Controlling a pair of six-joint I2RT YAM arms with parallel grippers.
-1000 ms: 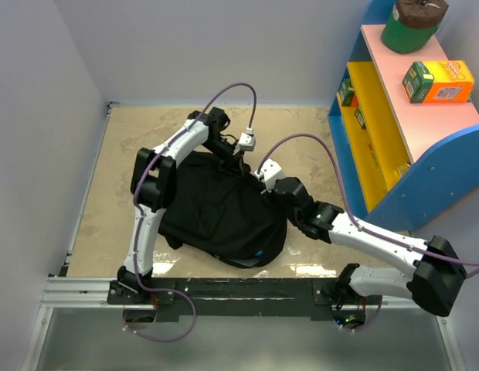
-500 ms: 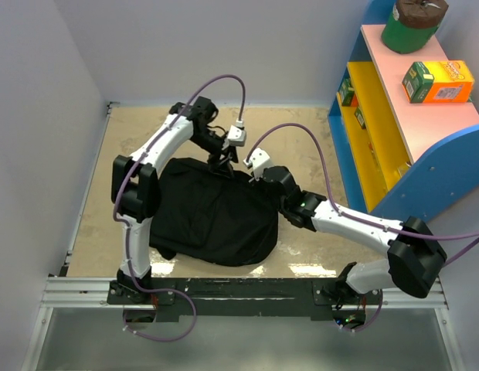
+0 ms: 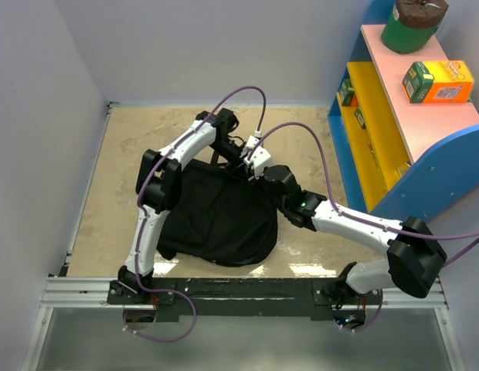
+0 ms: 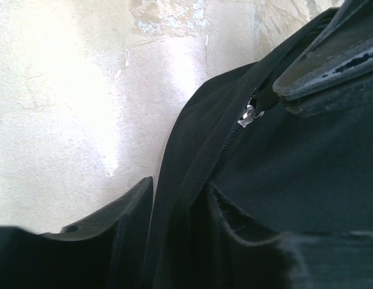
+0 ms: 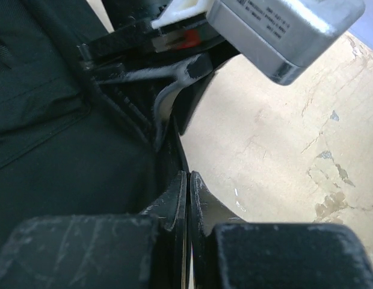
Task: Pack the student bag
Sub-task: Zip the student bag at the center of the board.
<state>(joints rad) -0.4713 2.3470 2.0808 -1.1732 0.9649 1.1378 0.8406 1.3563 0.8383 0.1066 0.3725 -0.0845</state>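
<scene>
The student bag (image 3: 216,220), a big soft black backpack, lies in the middle of the table. My left gripper (image 3: 238,168) is at its far right corner. In the left wrist view its jaws (image 4: 177,195) stand open on either side of the bag's zipper edge (image 4: 198,162). A silver zipper pull (image 4: 249,114) sits just ahead of them, and its black tab runs into my right gripper's fingers (image 4: 331,57). My right gripper (image 3: 256,178) (image 5: 188,176) is shut on that tab, right beside the left one.
A blue, yellow and pink shelf unit (image 3: 394,124) stands at the right, with a green can (image 3: 409,27) and an orange-green box (image 3: 439,81) on top. Bare sandy tabletop (image 3: 116,178) lies left of the bag. Grey walls close the back and left.
My left gripper let go of the bag's edge, opened, and shifted right along it towards the right gripper. My right gripper moved up-left and stayed shut. The bag slid slightly.
</scene>
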